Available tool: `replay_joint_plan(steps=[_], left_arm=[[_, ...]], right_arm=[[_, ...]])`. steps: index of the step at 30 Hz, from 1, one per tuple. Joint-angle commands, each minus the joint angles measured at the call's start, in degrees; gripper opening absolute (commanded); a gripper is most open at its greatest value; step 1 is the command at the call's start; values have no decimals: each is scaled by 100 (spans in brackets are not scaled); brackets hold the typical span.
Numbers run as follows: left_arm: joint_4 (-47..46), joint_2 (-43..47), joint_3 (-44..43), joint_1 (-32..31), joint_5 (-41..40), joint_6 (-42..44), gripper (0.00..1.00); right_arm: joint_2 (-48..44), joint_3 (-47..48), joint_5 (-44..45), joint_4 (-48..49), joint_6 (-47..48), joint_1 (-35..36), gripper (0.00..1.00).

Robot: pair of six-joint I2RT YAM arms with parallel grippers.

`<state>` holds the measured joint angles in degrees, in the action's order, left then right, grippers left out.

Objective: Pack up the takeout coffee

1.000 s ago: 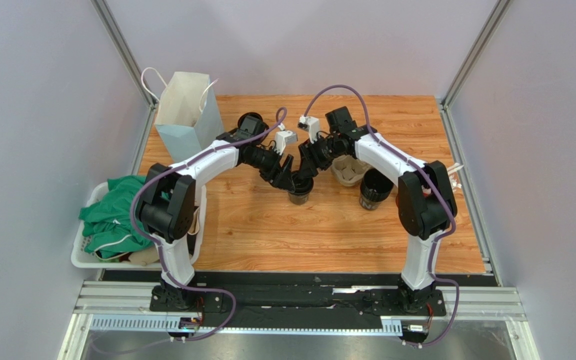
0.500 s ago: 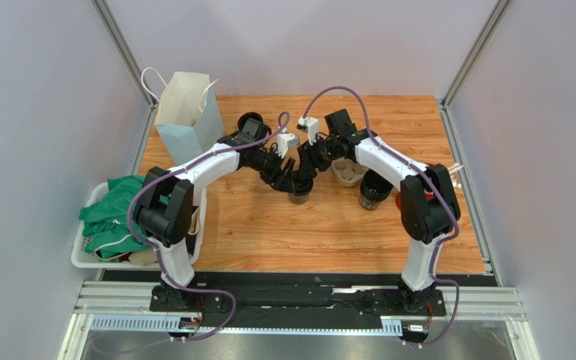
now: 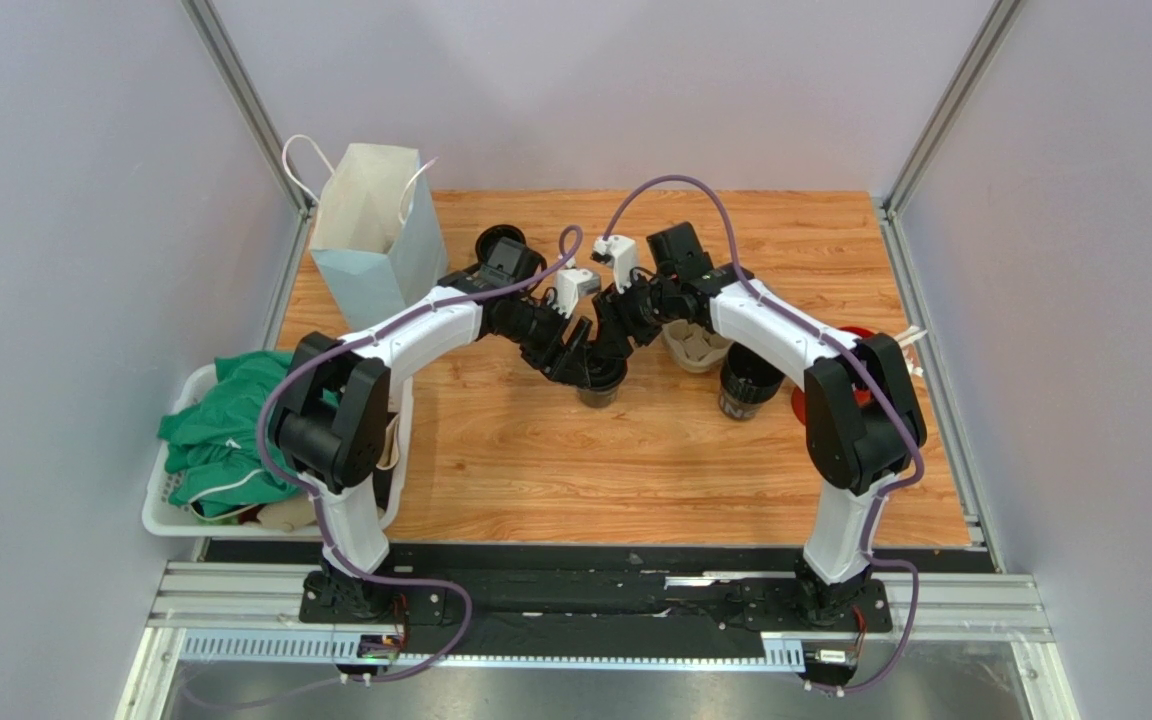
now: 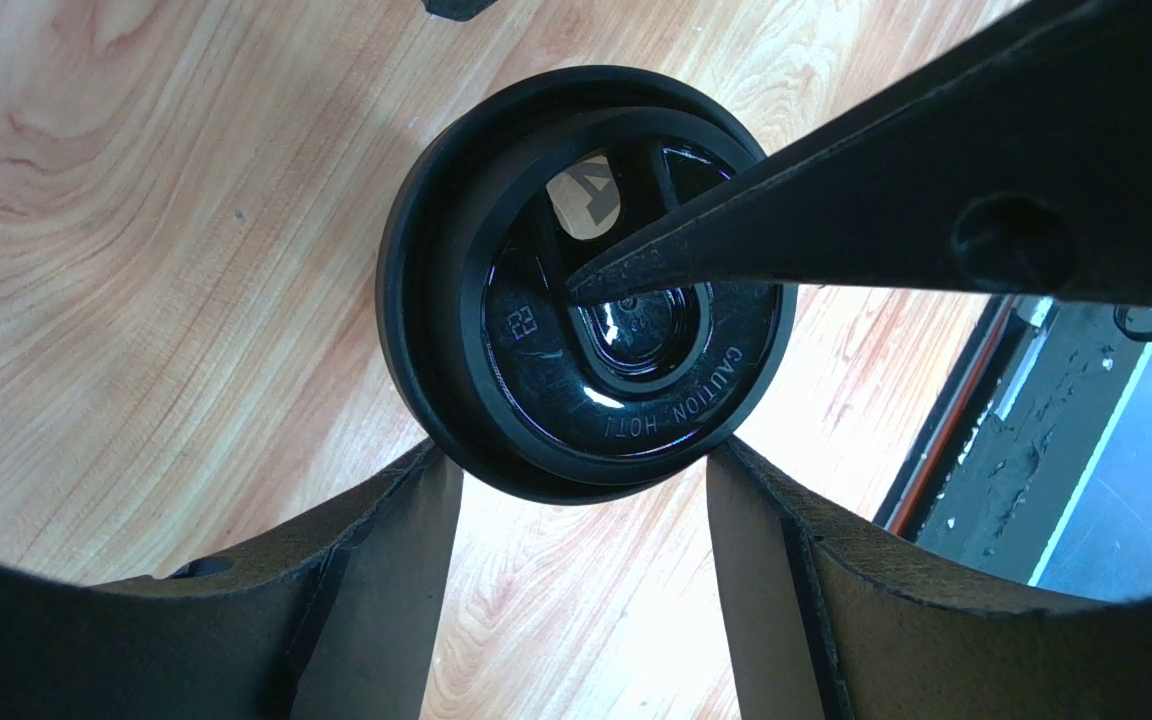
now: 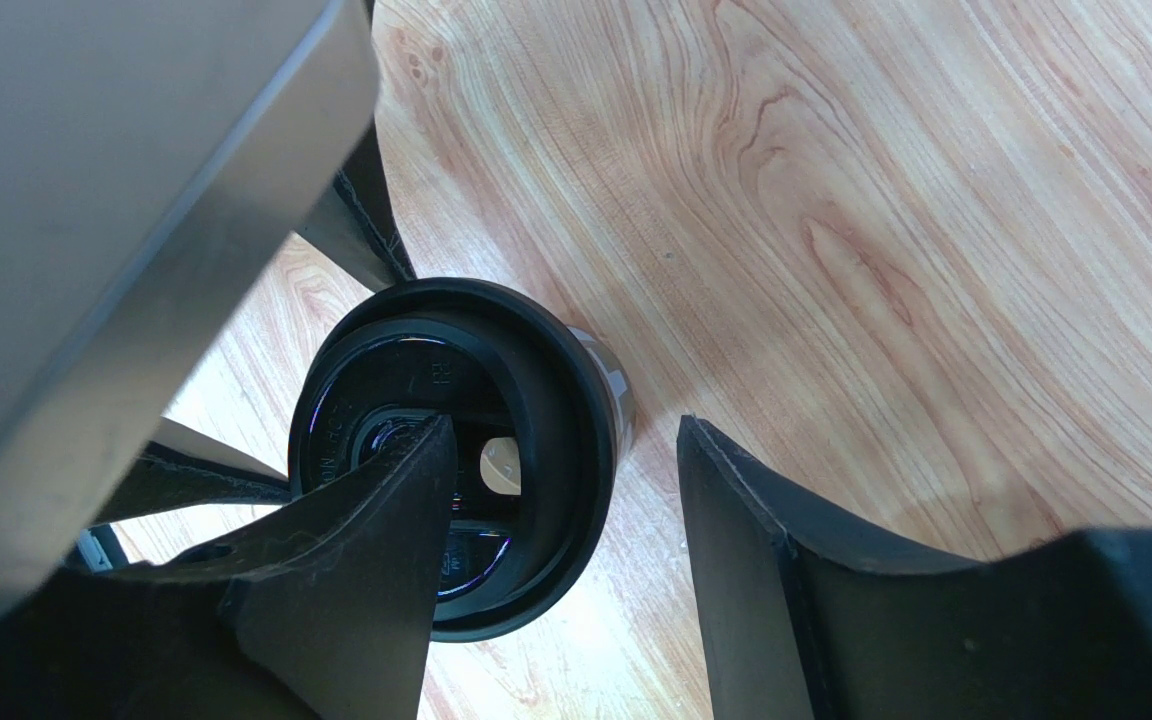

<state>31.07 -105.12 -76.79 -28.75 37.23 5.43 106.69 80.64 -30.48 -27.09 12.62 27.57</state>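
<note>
Coffee (image 3: pixel 599 395) stands mid-bench (image 3: pixel 612 480). Left gripper (image 4: pixel 585 468) flanks it, fingers at its sides; gripping or not, I can't tell. Right gripper (image 5: pixel 564 435) gapes, one finger on the lid (image 4: pixel 537 383), one outside.

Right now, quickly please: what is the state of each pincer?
Left pincer: tips at the lid edge of the takeout coffee; whether it grips cannot be told.
Right pincer: open, astride its rim, holding nothing.

Two white arms (image 3: pixel 414 323), black joints (image 3: pixel 330 420), looping purple cables (image 3: pixel 672 179), black wedge-shaped gripper fingers (image 5: pixel 349 600), white wrist cameras (image 3: pixel 575 282), black bases (image 3: pixel 357 597) on silver rail (image 3: pixel 222 600)
</note>
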Motion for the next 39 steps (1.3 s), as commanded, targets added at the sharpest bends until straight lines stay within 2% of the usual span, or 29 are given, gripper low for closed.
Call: replay_joint_plan(steps=[1, 8, 17, 20, 24, 27, 39], left_arm=[[75, -167, 16, -43, -866, 204, 69], [198, -430, -29, -43, -1174, 230, 69], [242, -562, -20, -43, -1254, 283, 67], [242, -571, -2, -43, -1210, 292, 66], [250, -562, 50, -43, -1157, 309, 66], [224, -545, 51, -25, -1087, 301, 66], [233, -79, -590, 397, -217, 151, 71]], right_arm=[[378, -330, 1105, -569, 355, 90, 58], [387, -479, 1668, -595, 513, 292, 58], [203, -453, 1817, -639, 583, 363, 59], [150, -295, 1625, -894, 627, 354, 62], [44, 47, 757, -1367, 610, 345, 65], [35, 197, 500, -1570, 583, 345, 66], [440, 250, 411, -1562, 531, 336, 58]])
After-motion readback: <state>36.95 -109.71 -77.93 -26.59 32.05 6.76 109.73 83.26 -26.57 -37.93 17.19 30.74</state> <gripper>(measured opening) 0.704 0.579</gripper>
